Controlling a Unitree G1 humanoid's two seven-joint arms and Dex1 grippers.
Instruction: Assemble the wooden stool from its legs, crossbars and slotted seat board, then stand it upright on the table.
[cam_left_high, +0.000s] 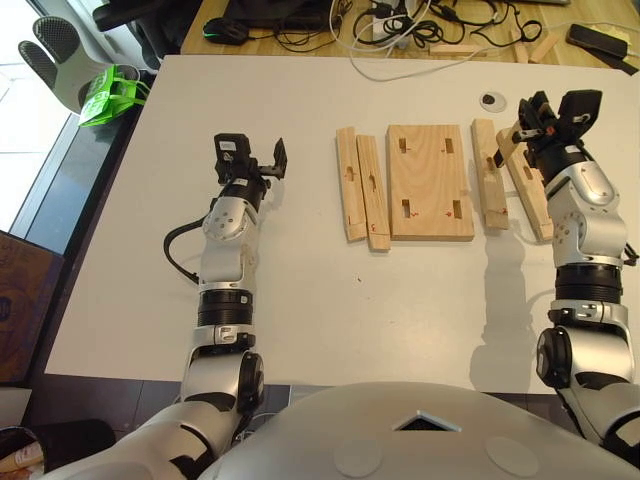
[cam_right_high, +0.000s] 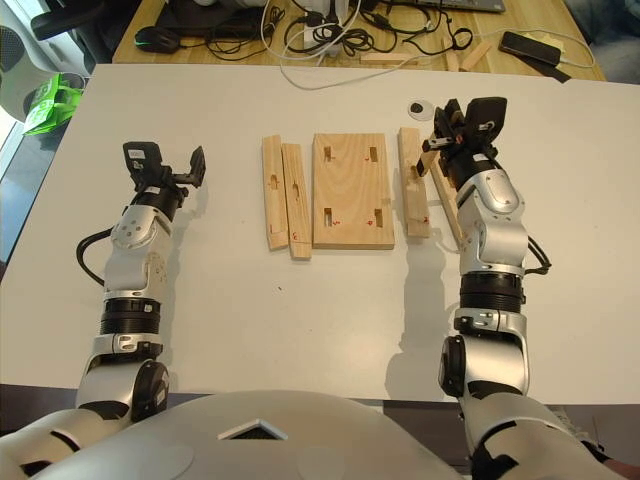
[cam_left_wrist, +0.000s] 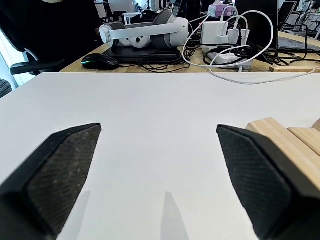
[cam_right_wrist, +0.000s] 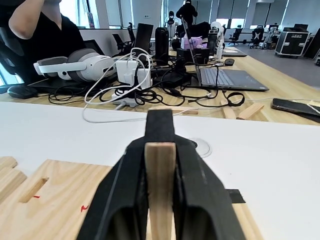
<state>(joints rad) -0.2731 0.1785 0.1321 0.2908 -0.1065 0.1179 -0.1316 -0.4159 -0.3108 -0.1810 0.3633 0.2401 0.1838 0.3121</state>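
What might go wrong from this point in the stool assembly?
The right gripper clamps the wooden piece near its far end, so it may pivot or slip when lifted. The neighbouring piece lies close beside it and might get dragged. The left gripper is open, away from the seat board, which nothing braces.

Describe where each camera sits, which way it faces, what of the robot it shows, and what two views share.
Left eye view: on the head, looking down at the table and seat board; both arms show.
Right eye view: beside it, same scene.
Left wrist view: low over the table, facing the far desk; open left gripper frames it.
Right wrist view: faces the same desk; right gripper shut on a wooden bar.
Shared: both wrist views show the headset.
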